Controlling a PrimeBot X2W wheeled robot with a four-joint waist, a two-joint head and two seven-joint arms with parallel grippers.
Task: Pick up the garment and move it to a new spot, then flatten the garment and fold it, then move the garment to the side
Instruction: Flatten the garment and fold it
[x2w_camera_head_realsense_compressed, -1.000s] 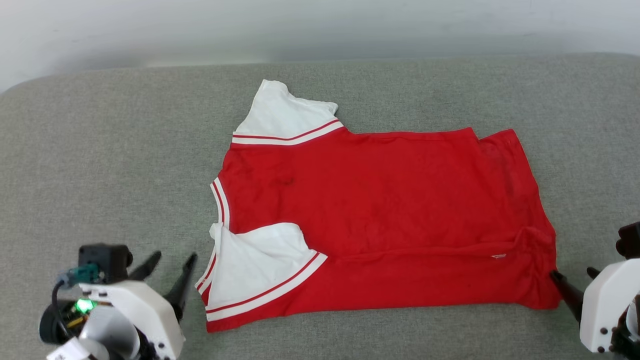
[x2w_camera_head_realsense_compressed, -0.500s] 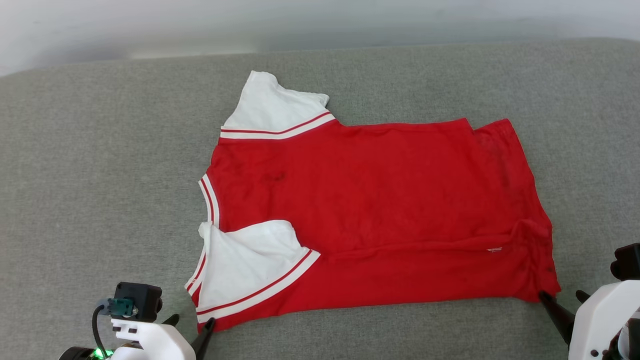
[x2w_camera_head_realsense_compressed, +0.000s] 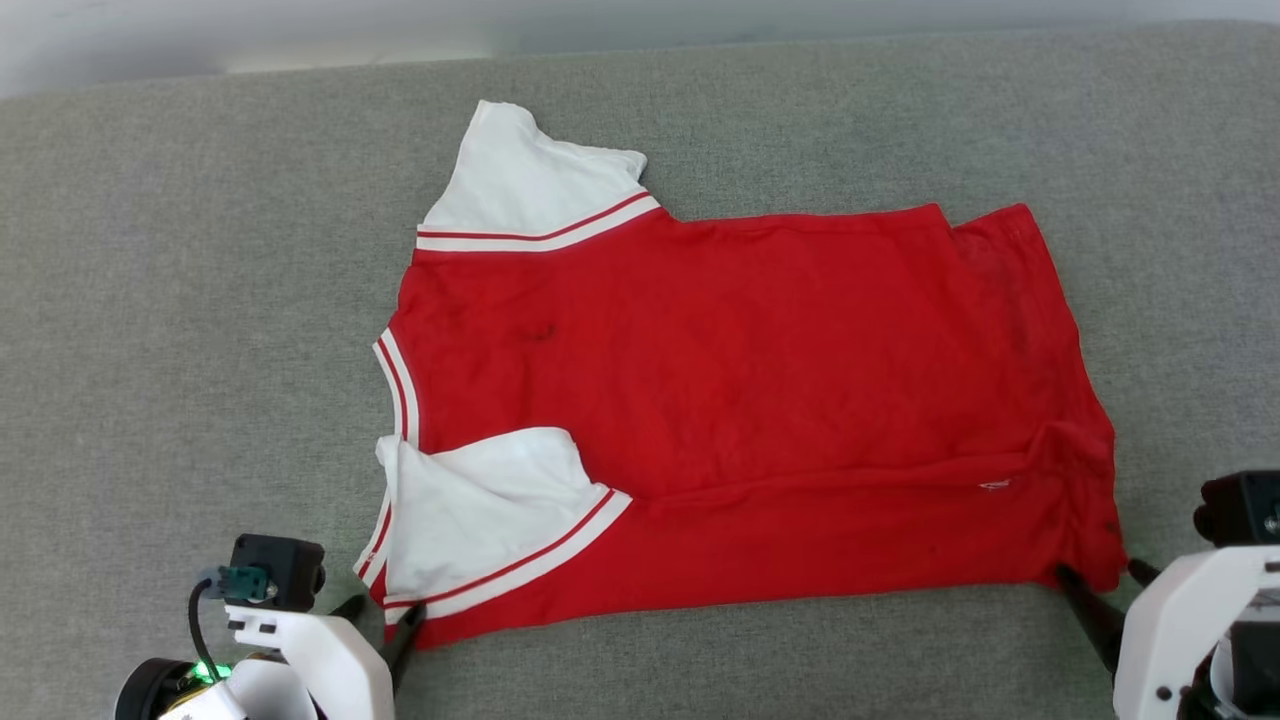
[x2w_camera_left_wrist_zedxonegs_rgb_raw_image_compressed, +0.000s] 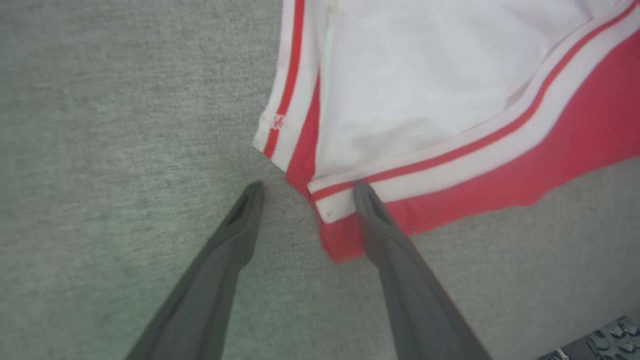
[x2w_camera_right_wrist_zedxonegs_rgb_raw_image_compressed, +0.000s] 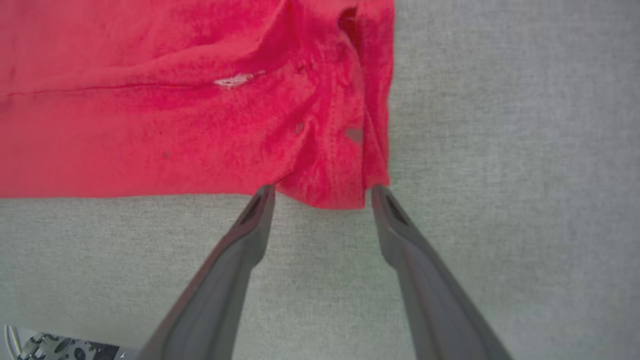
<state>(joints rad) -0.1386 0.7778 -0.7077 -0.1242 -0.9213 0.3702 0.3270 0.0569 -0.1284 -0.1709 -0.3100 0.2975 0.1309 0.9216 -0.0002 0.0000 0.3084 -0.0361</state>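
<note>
Red garment lies with near corners between wide-spread left claw and wide-spread right claw.

red garment lying mostly flat

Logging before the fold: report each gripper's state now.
Left gripper: open, fingers straddling the garment's near sleeve corner, nothing gripped.
Right gripper: open, fingers straddling the garment's near hem corner, nothing gripped.

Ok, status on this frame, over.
Left gripper open at the garment's near sleeve corner. Right gripper open at its near hem corner. Garment spread on grey surface, ungripped. Nothing in the way.
</note>
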